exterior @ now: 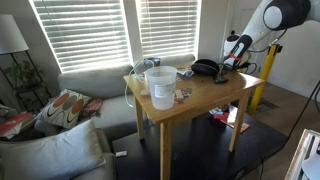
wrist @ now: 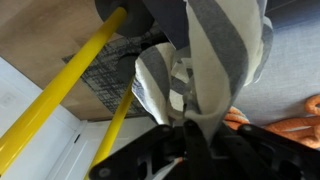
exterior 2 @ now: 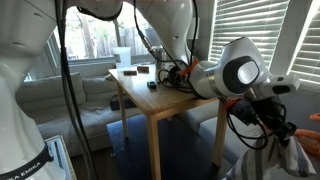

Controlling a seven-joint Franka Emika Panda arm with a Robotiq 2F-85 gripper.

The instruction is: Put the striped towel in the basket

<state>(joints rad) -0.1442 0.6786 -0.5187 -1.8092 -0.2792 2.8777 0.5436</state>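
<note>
Dangling from the clamped gripper (wrist: 186, 135), the striped towel (wrist: 225, 50) hangs loose

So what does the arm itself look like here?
White rounded arm links, a grey circular joint cap, black cables running alongside, FRANKA EMIKA lettering on the near white casing. The tool is black.

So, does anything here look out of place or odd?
Only the striped towel: it hangs bunched from the shut fingers, off to the side of the wooden table rather than lying on it. Nothing looks spilled or damaged.
</note>
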